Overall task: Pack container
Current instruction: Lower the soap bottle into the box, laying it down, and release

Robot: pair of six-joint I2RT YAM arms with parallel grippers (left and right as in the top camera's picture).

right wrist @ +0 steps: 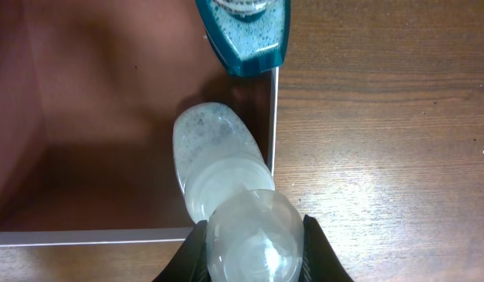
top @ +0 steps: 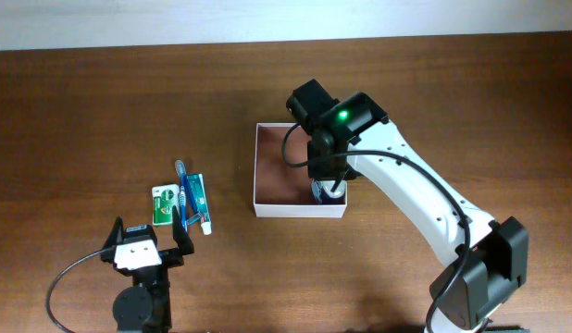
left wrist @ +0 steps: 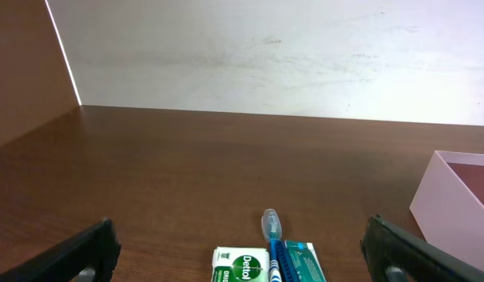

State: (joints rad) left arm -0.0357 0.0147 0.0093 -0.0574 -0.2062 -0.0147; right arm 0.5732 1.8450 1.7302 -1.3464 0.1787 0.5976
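Right wrist view: right pincer [right wrist: 254,251] clamped on clear bottle [right wrist: 218,157] inside the container [right wrist: 109,94]. Container judged light, thin-walled, easily shoved; grip a corner. Left pincer [left wrist: 246,252] apart.

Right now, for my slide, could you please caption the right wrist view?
Right gripper holds a translucent bottle at the container's corner, beside a teal bottle.

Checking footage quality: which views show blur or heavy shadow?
Right wrist: the clear bottle in the right tool is blurred up close, and shadow darkens the container floor. Left wrist: the left tool has dark, soft fingers. Overhead: evenly lit, sharp.
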